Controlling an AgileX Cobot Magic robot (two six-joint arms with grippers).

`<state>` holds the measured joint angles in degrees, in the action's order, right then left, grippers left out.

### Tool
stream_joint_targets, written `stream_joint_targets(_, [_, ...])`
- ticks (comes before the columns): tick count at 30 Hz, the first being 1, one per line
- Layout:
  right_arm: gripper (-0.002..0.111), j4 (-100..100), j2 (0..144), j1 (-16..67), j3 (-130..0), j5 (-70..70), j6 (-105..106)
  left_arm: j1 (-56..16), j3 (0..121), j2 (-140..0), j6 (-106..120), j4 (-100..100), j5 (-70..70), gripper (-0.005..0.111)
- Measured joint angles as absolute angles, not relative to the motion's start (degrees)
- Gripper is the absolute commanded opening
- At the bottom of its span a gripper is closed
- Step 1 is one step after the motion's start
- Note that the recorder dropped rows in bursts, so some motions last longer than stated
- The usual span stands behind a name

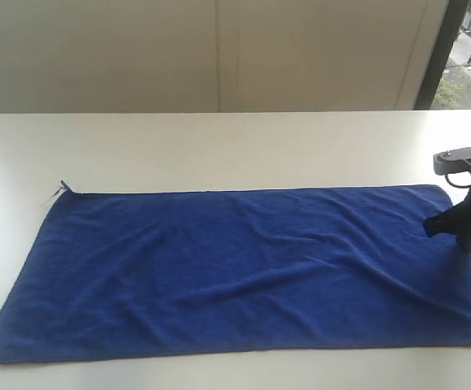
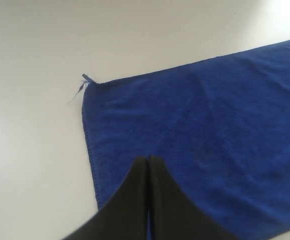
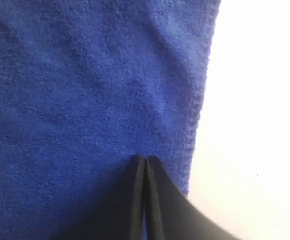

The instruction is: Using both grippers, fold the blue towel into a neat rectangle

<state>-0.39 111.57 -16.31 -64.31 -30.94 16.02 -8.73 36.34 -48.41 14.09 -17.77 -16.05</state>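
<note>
On the worktop: one deep-blue rectangular terry towel (image 1: 235, 268) is lying spread flat and unfolded on the white worktop (image 1: 219, 146), its long edges running left to right and soft wrinkles crossing it.
Exterior view alone: it is taking in the whole towel, with the black right hand (image 1: 429, 228) hanging over the towel's right end and a window strip (image 1: 463, 57) showing at the far right.
Left wrist view alone: the black left hand (image 2: 148, 160) is held high and back from the towel, pointing towards its left end, its two fingers pressing together with nothing between them.
Right wrist view alone: the right hand's fingers are meeting tip to tip, holding nothing, just inside the towel's hem. Whether they are touching the cloth cannot be told.
Far left corner: a loose blue thread (image 2: 85, 79) is sticking out onto the worktop, showing in the exterior and left wrist views.
Count: one towel, two hands, one worktop, one loose thread.
</note>
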Motion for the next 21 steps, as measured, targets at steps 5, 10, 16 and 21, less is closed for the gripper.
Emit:
stream_joint_targets(5, [0.0, -2.22, 112.03, -16.34, -64.31, -30.69, 15.42, -8.73, 36.34, -48.41, 14.09, -17.77, -16.05, 0.0])
stream_joint_targets(10, [0.0, -5.59, 112.78, -16.34, -64.9, -30.41, 12.25, -8.73, 36.34, -48.41, 14.09, -17.77, -16.05, 0.0])
stream_joint_targets(16, [0.0, -15.35, 113.36, -16.34, -65.01, -29.23, 5.01, -8.73, 36.34, -48.41, 14.19, -17.77, -16.05, 0.0])
stream_joint_targets(21, [0.0, -19.18, 113.46, -16.34, -65.01, -29.24, 3.14, -8.73, 36.34, -48.41, 14.19, -17.77, -16.05, 0.0])
